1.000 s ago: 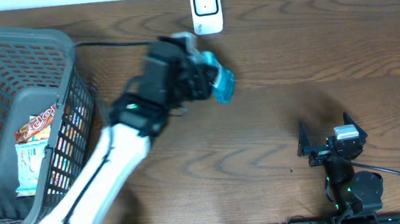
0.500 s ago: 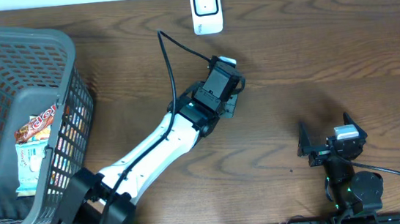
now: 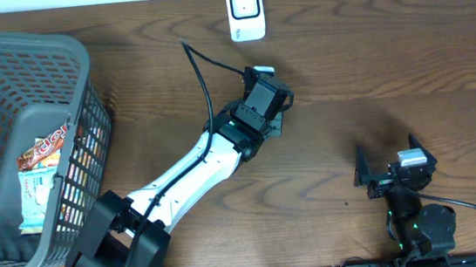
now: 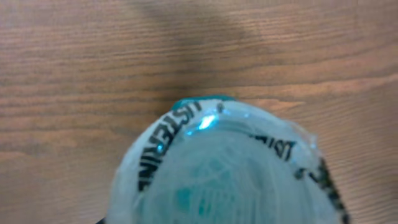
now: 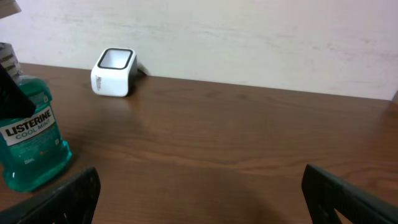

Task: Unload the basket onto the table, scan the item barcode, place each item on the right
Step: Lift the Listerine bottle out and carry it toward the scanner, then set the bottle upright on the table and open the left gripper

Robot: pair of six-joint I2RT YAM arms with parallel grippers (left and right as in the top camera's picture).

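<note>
The item is a teal Listerine mouthwash bottle (image 5: pixel 28 137), upright at the left of the right wrist view, its base on or just above the table. From above, its shoulder and label (image 4: pixel 224 168) fill the lower half of the left wrist view. My left gripper (image 3: pixel 263 103) is shut on the bottle's upper part and hides it in the overhead view. A dark finger (image 5: pixel 12 93) shows against the bottle's neck. The white barcode scanner (image 3: pixel 245 10) stands at the table's far edge, beyond the bottle, and also shows as the scanner (image 5: pixel 113 71). My right gripper (image 5: pixel 199 193) is open and holds nothing.
A grey plastic basket (image 3: pixel 2 51) stands at the left with snack packets (image 3: pixel 43 152) inside. A black cable (image 3: pixel 201 67) arcs from the left arm to its own gripper. The right arm (image 3: pixel 406 196) sits at the front right. A pale wall backs the table.
The left arm has come down lower over the table. The bottle, seen tilted a second ago, is now hidden under the gripper. The right arm has not moved.
</note>
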